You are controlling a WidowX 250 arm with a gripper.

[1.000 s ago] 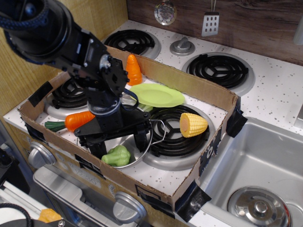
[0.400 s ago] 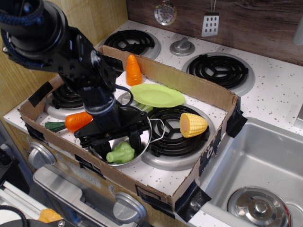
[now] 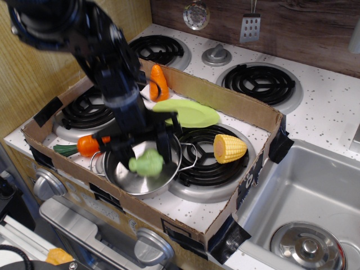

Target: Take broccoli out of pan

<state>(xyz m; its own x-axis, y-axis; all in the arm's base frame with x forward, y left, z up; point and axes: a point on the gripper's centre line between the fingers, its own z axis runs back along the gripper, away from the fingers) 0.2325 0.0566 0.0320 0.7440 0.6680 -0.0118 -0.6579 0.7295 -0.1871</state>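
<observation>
One pincer [image 3: 145, 147]: clenched on the broccoli, blurred by motion.
Broccoli [image 3: 147, 163]: held between the fingertips, raised above the pan floor.
Pan [image 3: 132, 181]: directly below the pincer, partly hidden by it.
Carrot [image 3: 89, 145]: beside the pincer, partly hidden by the arm.

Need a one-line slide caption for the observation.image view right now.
End effector lifts the broccoli above the pan, with corn and plate nearby.

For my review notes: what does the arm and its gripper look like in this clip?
The arm is black all over, thick and rounded at the top left, narrowing to a blocky wrist. The gripper is also black, with two flat dark fingers. Motion blur hides finer detail; no markings or cables are legible.
</observation>
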